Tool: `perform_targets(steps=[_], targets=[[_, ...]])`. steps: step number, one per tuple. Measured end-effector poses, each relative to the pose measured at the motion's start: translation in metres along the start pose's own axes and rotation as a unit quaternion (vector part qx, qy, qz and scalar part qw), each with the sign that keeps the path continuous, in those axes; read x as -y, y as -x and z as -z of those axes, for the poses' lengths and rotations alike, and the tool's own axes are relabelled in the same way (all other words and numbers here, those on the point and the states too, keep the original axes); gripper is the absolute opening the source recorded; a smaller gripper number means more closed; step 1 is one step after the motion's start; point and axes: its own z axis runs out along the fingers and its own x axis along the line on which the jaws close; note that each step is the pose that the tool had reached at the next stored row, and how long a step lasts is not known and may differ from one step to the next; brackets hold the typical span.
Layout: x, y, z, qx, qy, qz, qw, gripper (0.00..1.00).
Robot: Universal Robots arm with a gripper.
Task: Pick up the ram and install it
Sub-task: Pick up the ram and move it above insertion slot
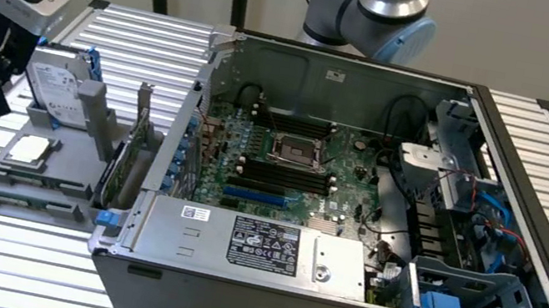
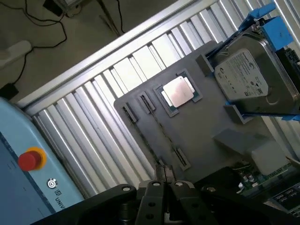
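The ram (image 2: 160,131) is seen edge-on as a thin dark strip, stood in a slot of the grey holder tray (image 2: 201,126) just beside the silver processor chip (image 2: 178,91) laid in the same tray, and it is not grasped. The gripper (image 2: 162,177) is closed on nothing, its fingers pressed together, and is held raised above the tray, apart from the ram. A hard drive (image 2: 246,79) in blue rails is propped on the tray past the chip, a green expansion card (image 1: 129,158) is stood at the tray's side toward the open computer case (image 1: 339,301), and the tray is carried by the slatted counter (image 2: 93,126).
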Motion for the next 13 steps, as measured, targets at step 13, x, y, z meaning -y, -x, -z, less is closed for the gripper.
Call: perform_targets(steps=[13], targets=[[0.0000,0.0000,-0.0014,-0.0021,-0.0022,0.117,0.9931,0.11]])
